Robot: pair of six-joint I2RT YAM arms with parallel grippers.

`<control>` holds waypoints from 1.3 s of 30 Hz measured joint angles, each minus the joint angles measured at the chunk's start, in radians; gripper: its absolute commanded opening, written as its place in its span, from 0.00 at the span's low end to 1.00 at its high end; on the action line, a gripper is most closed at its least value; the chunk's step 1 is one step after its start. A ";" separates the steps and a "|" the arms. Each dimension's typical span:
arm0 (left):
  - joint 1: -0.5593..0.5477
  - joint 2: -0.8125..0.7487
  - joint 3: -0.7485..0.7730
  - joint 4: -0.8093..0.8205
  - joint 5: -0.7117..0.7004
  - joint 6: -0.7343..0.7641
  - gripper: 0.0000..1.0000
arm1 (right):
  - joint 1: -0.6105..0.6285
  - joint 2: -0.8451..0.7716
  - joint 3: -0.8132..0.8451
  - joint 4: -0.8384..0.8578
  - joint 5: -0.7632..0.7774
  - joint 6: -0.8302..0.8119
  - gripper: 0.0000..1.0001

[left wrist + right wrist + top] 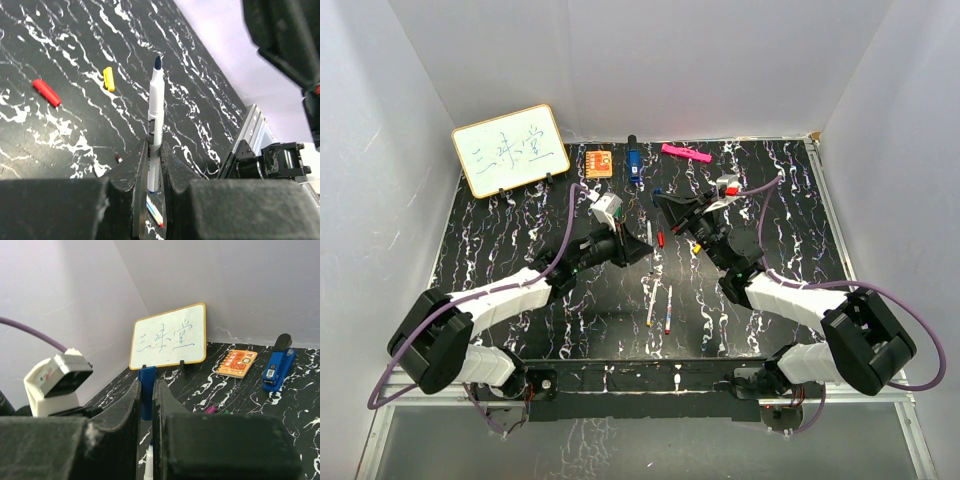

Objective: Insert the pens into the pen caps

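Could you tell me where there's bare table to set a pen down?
Free: the left side, between the whiteboard and the left arm; the far right, between the pink bar and the right arm. Crowded: the centre, around the red cap and two loose pens.

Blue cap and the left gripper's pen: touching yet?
Apart. Left wrist view: pen tip bare, nothing on it; cap is in right gripper.
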 measured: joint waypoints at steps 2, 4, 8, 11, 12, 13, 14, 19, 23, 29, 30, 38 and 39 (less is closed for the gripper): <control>0.000 0.003 0.015 0.017 0.007 -0.005 0.00 | 0.000 0.000 -0.001 0.000 -0.015 0.003 0.00; 0.000 0.007 0.029 0.037 0.016 -0.012 0.00 | 0.000 0.000 -0.001 0.002 -0.027 0.003 0.00; 0.000 0.011 0.032 0.067 0.033 -0.029 0.00 | 0.000 0.000 -0.001 0.002 -0.041 0.003 0.00; 0.000 0.011 0.032 0.075 0.039 -0.037 0.00 | 0.000 0.000 -0.001 0.000 -0.047 0.003 0.00; 0.000 0.011 0.032 0.077 0.041 -0.039 0.00 | 0.000 0.000 -0.001 0.000 -0.050 0.003 0.00; 0.000 0.011 0.032 0.078 0.041 -0.039 0.00 | 0.000 0.000 -0.001 -0.001 -0.050 0.003 0.00; 0.000 0.011 0.032 0.078 0.042 -0.039 0.00 | 0.000 0.000 -0.001 0.000 -0.051 0.003 0.00; 0.000 0.011 0.033 0.078 0.043 -0.039 0.00 | 0.000 0.000 -0.001 -0.001 -0.054 0.003 0.00; 0.000 0.011 0.034 0.077 0.048 -0.039 0.00 | 0.000 0.000 -0.001 -0.001 -0.054 0.003 0.00; 0.000 0.011 0.045 0.079 0.053 -0.039 0.00 | 0.000 0.000 -0.001 -0.003 -0.054 0.002 0.00; 0.000 0.011 0.045 0.079 0.055 -0.039 0.00 | 0.000 0.000 -0.001 -0.004 -0.054 0.001 0.00; 0.000 0.011 0.045 0.081 0.060 -0.043 0.00 | 0.000 0.004 -0.001 -0.012 -0.054 -0.003 0.00; 0.000 0.011 0.045 0.081 0.060 -0.045 0.00 | 0.000 0.004 -0.001 -0.013 -0.054 -0.004 0.00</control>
